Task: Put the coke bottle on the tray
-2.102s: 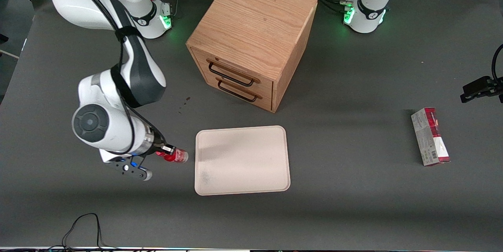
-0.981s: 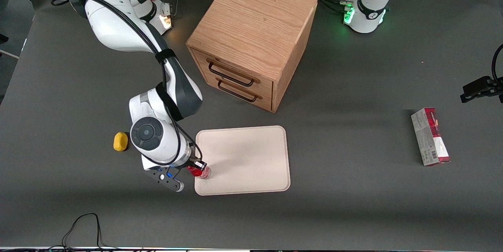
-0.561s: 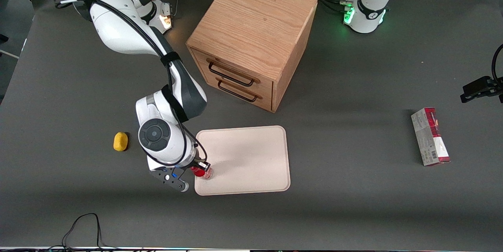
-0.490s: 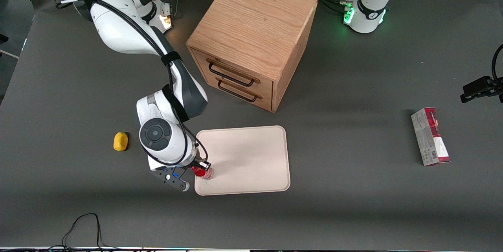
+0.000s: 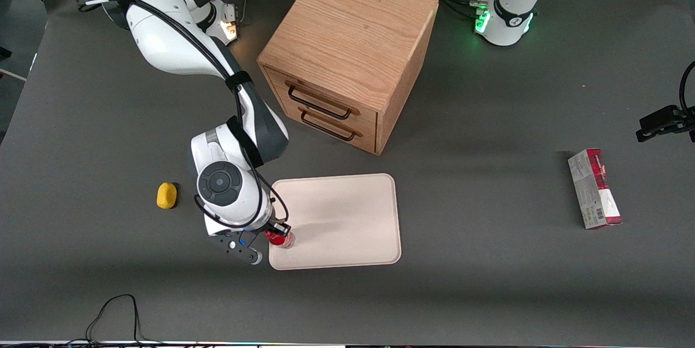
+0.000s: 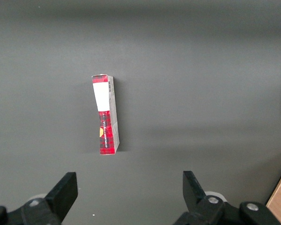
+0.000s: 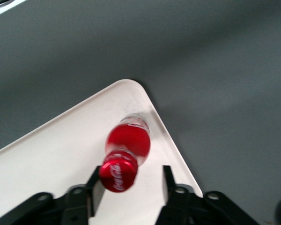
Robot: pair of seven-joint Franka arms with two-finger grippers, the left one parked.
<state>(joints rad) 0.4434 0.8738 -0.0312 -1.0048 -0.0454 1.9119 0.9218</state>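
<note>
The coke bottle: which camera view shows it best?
The right wrist view: the coke bottle stands large on the tray corner, between the end effector fingers. The front view shows a small red spot; the left wrist view shows none of it.

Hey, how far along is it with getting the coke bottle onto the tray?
Nearly done. The coke bottle already stands upright inside the tray, near the corner closest to the front camera at the working arm's end. In hand: the gripper has its fingers apart on either side of the cap, so it looks released. Left: lifting the arm clear without tipping the bottle.
</note>
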